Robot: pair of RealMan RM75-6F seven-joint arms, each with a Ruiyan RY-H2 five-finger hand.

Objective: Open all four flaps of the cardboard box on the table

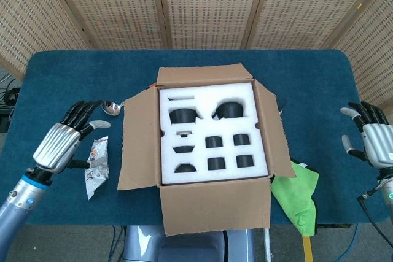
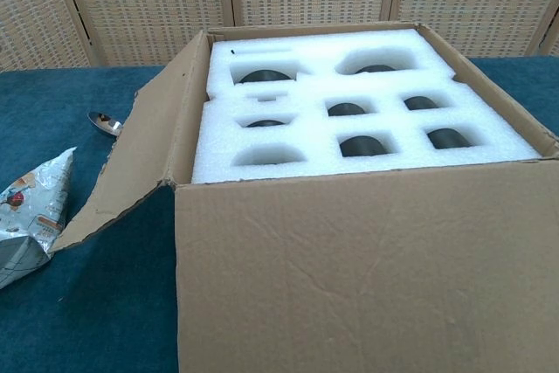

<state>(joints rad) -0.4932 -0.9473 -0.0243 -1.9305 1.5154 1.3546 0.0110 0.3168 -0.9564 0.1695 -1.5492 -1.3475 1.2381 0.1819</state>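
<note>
A: At the centre of the blue table (image 1: 295, 72) sits the cardboard box (image 1: 212, 151), with all four flaps folded outward. Inside lies a white foam insert (image 1: 212, 130) with dark round items set in its pockets.

B: Where are the robot's hands?

A: The left hand (image 1: 61, 142) hovers over the table's left side, well apart from the box, fingers spread and holding nothing. The right hand (image 1: 371, 139) hangs at the table's right edge, fingers likewise apart and empty.

B: What else is on the table?

A: A metal spoon (image 1: 112, 108) lies just beside the left flap (image 1: 138, 145). A crumpled snack packet (image 1: 96, 165) lies near the left hand. A green cloth (image 1: 298, 197) rests at the box's front right corner, partly under the right flap (image 1: 273, 130). The chest view shows the front flap (image 2: 367, 272) standing close to the camera.
</note>
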